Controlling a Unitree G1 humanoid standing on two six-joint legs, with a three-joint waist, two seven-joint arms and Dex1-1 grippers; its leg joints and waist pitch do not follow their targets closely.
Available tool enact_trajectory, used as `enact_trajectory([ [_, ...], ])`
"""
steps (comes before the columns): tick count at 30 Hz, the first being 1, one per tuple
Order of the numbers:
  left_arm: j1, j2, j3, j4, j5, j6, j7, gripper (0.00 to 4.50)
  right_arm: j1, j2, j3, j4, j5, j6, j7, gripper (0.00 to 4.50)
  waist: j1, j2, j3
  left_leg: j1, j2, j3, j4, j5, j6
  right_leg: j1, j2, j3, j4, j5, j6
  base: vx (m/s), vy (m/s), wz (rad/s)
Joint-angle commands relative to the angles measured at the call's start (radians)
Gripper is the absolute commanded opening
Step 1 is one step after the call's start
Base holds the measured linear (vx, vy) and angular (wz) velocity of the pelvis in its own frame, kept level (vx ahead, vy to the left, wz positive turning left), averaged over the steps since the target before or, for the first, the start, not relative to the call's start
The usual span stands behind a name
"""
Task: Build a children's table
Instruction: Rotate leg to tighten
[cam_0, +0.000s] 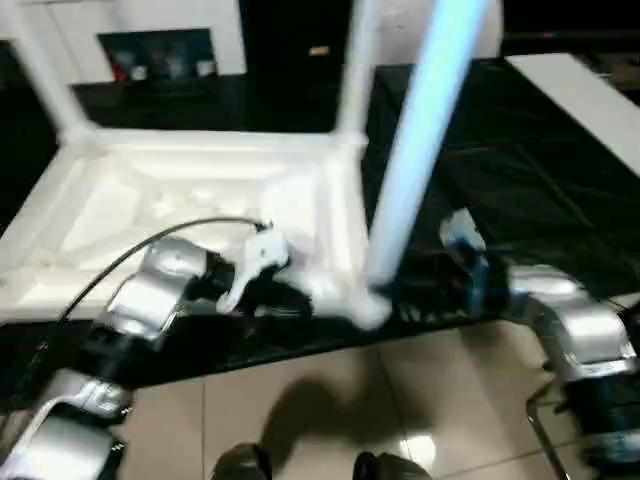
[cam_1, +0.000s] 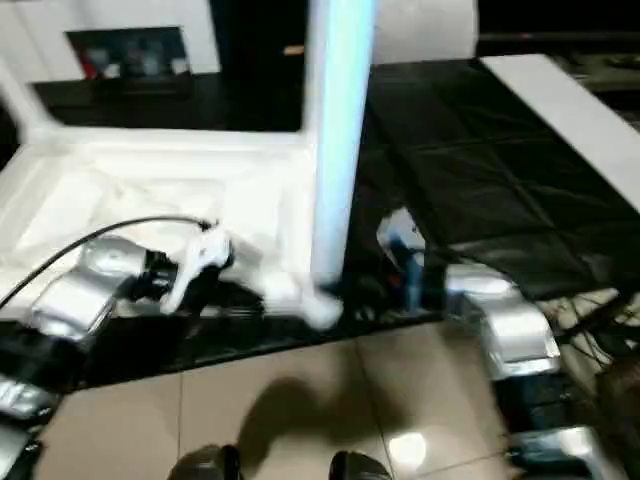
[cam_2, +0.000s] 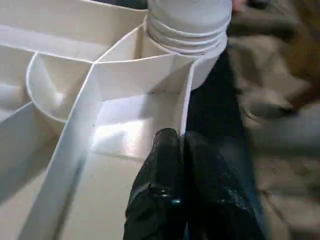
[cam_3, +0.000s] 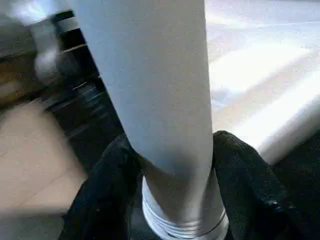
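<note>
Screwing a table leg (cam_0: 420, 150) into the tabletop's (cam_0: 180, 215) centre-frame corner socket.
Right end effector (cam_3: 172, 200) gripped the leg; left end effector (cam_2: 182, 150), closed, steadied the rim.

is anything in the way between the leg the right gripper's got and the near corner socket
Nothing visible. The right gripper clasps the leg near its threaded end, which is already at the near corner socket of the table top.
</note>
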Motion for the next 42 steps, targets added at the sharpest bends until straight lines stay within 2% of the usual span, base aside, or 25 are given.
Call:
enact_trajectory([
  [1, -0.050, -0.146, -0.023, 0.006, -0.025, 0.029, 0.172, 0.00, -0.001, 0.142, 0.163, -0.035, 0.016, 0.060, -0.060, 1.93, -0.008, -0.013, -0.048, 0.017, 0.033, -0.027, -0.073, -0.348, -0.015, 0.027, -0.090, 0.042, -0.111, -0.611, -0.110, 0.000, 0.000, 0.00],
  [2, -0.050, -0.146, -0.023, 0.006, -0.025, 0.029, 0.172, 0.00, -0.001, 0.142, 0.163, -0.035, 0.016, 0.060, -0.060, 1.93, -0.011, -0.013, -0.051, 0.015, 0.033, -0.029, -0.075, -0.346, -0.009, 0.030, -0.091, 0.042, -0.112, -0.605, -0.099, 0.000, 0.000, 0.00],
  [3, -0.078, -0.198, 0.004, 0.036, -0.022, 0.039, 0.269, 0.00, -0.021, 0.225, 0.152, 0.009, -0.019, 0.052, -0.190, 1.93, -0.013, -0.011, -0.052, 0.016, 0.034, -0.027, -0.075, -0.341, -0.004, 0.028, -0.090, 0.045, -0.113, -0.586, -0.101, 0.000, 0.000, 0.00],
  [4, -0.087, -0.214, 0.015, 0.044, -0.018, 0.041, 0.303, 0.00, -0.029, 0.252, 0.147, 0.028, -0.033, 0.046, -0.237, 1.93, -0.020, -0.009, -0.052, 0.017, 0.033, -0.023, -0.075, -0.337, 0.000, 0.021, -0.088, 0.047, -0.112, -0.552, -0.117, 0.000, 0.000, 0.00],
  [5, -0.092, -0.224, 0.021, 0.049, -0.016, 0.042, 0.324, 0.00, -0.035, 0.268, 0.144, 0.039, -0.042, 0.041, -0.266, 1.93, -0.025, -0.011, -0.054, 0.014, 0.032, -0.025, -0.075, -0.334, 0.001, 0.023, -0.087, 0.046, -0.109, -0.538, -0.124, 0.000, 0.000, 0.00],
  [6, -0.106, -0.247, 0.035, 0.063, -0.008, 0.042, 0.377, 0.00, -0.051, 0.309, 0.132, 0.073, -0.060, 0.029, -0.337, 1.93, -0.025, -0.011, -0.055, 0.013, 0.031, -0.025, -0.075, -0.328, 0.004, 0.025, -0.087, 0.046, -0.110, -0.532, -0.121, 0.000, 0.000, 0.00],
  [7, -0.116, -0.265, 0.043, 0.071, 0.003, 0.046, 0.416, 0.00, -0.069, 0.348, 0.117, 0.107, -0.075, 0.016, -0.408, 1.93, -0.029, -0.009, -0.054, 0.014, 0.032, -0.021, -0.075, -0.322, 0.006, 0.019, -0.086, 0.049, -0.109, -0.509, -0.127, 0.000, 0.000, 0.00],
  [9, -0.126, -0.284, 0.050, 0.080, 0.025, 0.045, 0.461, 0.00, -0.093, 0.398, 0.092, 0.150, -0.101, -0.003, -0.506, 1.92, -0.028, -0.007, -0.055, 0.017, 0.033, -0.023, -0.076, -0.323, 0.006, 0.021, -0.086, 0.049, -0.110, -0.499, -0.125, 0.000, 0.000, 0.00],
  [11, -0.129, -0.293, 0.049, 0.083, 0.042, 0.044, 0.476, 0.00, -0.108, 0.429, 0.072, 0.178, -0.126, -0.017, -0.575, 1.92, -0.030, -0.008, -0.061, 0.012, 0.035, -0.019, -0.078, -0.277, 0.014, 0.026, -0.082, 0.053, -0.101, -0.397, -0.142, 0.000, 0.000, 0.00],
  [12, -0.129, -0.293, 0.049, 0.083, 0.042, 0.044, 0.476, 0.00, -0.109, 0.431, 0.071, 0.179, -0.126, -0.018, -0.578, 2.27, -0.030, -0.008, -0.061, 0.012, 0.035, -0.019, -0.078, -0.277, 0.014, 0.026, -0.082, 0.053, -0.101, -0.397, -0.142, 0.000, 0.000, 0.00],
  [13, -0.125, -0.297, 0.038, 0.077, 0.062, 0.043, 0.478, 0.00, -0.125, 0.470, 0.036, 0.213, -0.138, -0.056, -0.650, 2.47, -0.028, -0.008, -0.065, 0.011, 0.034, -0.015, -0.075, -0.244, 0.024, 0.028, -0.083, 0.055, -0.094, -0.326, -0.159, 0.000, 0.000, 0.00],
  [16, -0.109, -0.278, 0.018, 0.062, 0.075, 0.036, 0.454, 0.00, -0.119, 0.465, 0.031, 0.209, -0.152, -0.104, -0.657, 2.71, -0.026, -0.009, -0.067, 0.010, 0.033, -0.011, -0.073, -0.213, 0.039, 0.034, -0.082, 0.056, -0.090, -0.272, -0.172, 0.000, 0.000, 0.00],
  [17, -0.099, -0.266, 0.013, 0.055, 0.075, 0.035, 0.445, 0.00, -0.111, 0.461, 0.020, 0.200, -0.152, -0.121, -0.653, 2.84, -0.025, -0.002, -0.068, 0.009, 0.033, -0.011, -0.073, -0.186, 0.049, 0.037, -0.081, 0.055, -0.085, -0.228, -0.184, 0.000, 0.000, 0.00],
  [19, -0.085, -0.249, 0.009, 0.044, 0.073, 0.034, 0.434, 0.00, -0.096, 0.452, 0.005, 0.185, -0.145, -0.135, -0.645, 3.06, -0.024, -0.003, -0.069, 0.008, 0.034, -0.009, -0.072, -0.179, 0.053, 0.040, -0.080, 0.056, -0.083, -0.202, -0.190, 0.000, 0.000, 0.00],
  [23, -0.050, -0.202, 0.000, 0.020, 0.078, 0.003, 0.368, 0.00, -0.051, 0.383, -0.012, 0.140, -0.137, -0.187, -0.579, 3.42, -0.023, -0.001, -0.072, 0.007, 0.038, -0.010, -0.071, -0.164, 0.062, 0.045, -0.079, 0.054, -0.077, -0.150, -0.207, 0.000, 0.000, 0.00],
  [26, -0.023, -0.144, -0.019, 0.009, 0.082, -0.048, 0.278, 0.00, -0.018, 0.282, -0.022, 0.096, -0.120, -0.211, -0.458, 3.63, -0.023, -0.002, -0.074, 0.004, 0.037, -0.011, -0.069, -0.146, 0.074, 0.051, -0.078, 0.053, -0.073, -0.111, -0.219, 0.000, 0.000, 0.00],
  [27, -0.017, -0.127, -0.027, 0.006, 0.082, -0.070, 0.251, 0.00, -0.014, 0.258, -0.022, 0.091, -0.115, -0.213, -0.426, 3.63, -0.025, -0.003, -0.074, 0.002, 0.038, -0.010, -0.068, -0.134, 0.081, 0.054, -0.078, 0.054, -0.070, -0.089, -0.225, 0.000, 0.000, 0.00],
  [28, -0.010, -0.113, -0.032, 0.000, 0.080, -0.076, 0.226, 0.00, -0.010, 0.232, -0.023, 0.085, -0.104, -0.211, -0.385, 3.89, -0.024, 0.003, -0.077, 0.003, 0.038, -0.010, -0.065, -0.122, 0.087, 0.054, -0.080, 0.054, -0.066, -0.068, -0.236, 0.000, 0.000, 0.00],
  [29, -0.004, -0.096, -0.038, -0.006, 0.075, -0.082, 0.200, 0.00, -0.008, 0.206, -0.030, 0.077, -0.083, -0.194, -0.341, 3.89, -0.025, 0.000, -0.076, 0.004, 0.037, -0.009, -0.064, -0.123, 0.095, 0.053, -0.078, 0.053, -0.066, -0.057, -0.246, 0.000, 0.000, 0.00],
  [31, 0.012, -0.049, -0.059, -0.026, 0.058, -0.116, 0.108, 0.00, -0.002, 0.125, -0.035, 0.061, -0.048, -0.188, -0.208, 4.09, -0.021, -0.001, -0.074, 0.005, 0.039, -0.009, -0.064, -0.142, 0.101, 0.056, -0.079, 0.053, -0.068, -0.077, -0.251, 0.000, 0.000, 0.00],
  [32, 0.012, -0.049, -0.059, -0.026, 0.058, -0.116, 0.108, 0.00, -0.002, 0.125, -0.035, 0.061, -0.048, -0.188, -0.208, 4.09, -0.021, 0.000, -0.073, 0.005, 0.040, -0.008, -0.064, -0.146, 0.102, 0.054, -0.080, 0.053, -0.069, -0.084, -0.254, 0.000, 0.000, 0.00],
  [34, 0.018, -0.004, -0.076, -0.030, 0.054, -0.157, 0.032, 0.00, -0.004, 0.026, -0.017, 0.064, -0.036, -0.204, -0.068, 4.38, -0.016, 0.002, -0.073, 0.010, 0.043, -0.008, -0.064, -0.158, 0.098, 0.050, -0.078, 0.052, -0.071, -0.106, -0.257, 0.000, 0.000, 0.00],
  [36, 0.024, 0.045, -0.099, -0.030, 0.046, -0.216, -0.066, 0.00, -0.013, -0.044, 0.002, 0.075, -0.030, -0.215, 0.034, 4.44, -0.010, 0.001, -0.071, 0.011, 0.044, -0.007, -0.064, -0.168, 0.095, 0.049, -0.079, 0.052, -0.072, -0.128, -0.254, 0.000, 0.000, 0.00],
  [39, 0.025, 0.060, -0.103, -0.028, 0.037, -0.230, -0.102, 0.00, -0.019, -0.074, 0.018, 0.084, -0.035, -0.229, 0.082, 4.47, -0.004, 0.001, -0.072, 0.014, 0.046, -0.006, -0.064, -0.170, 0.085, 0.047, -0.080, 0.052, -0.071, -0.139, -0.256, 0.000, 0.000, 0.00],
  [42, 0.025, 0.096, -0.119, -0.025, 0.022, -0.265, -0.186, 0.00, -0.031, -0.139, 0.062, 0.098, -0.017, -0.244, 0.236, 4.47, 0.003, -0.002, -0.072, 0.011, 0.047, -0.005, -0.063, -0.164, 0.090, 0.048, -0.080, 0.051, -0.067, -0.138, -0.259, 0.000, 0.000, 0.00],
])
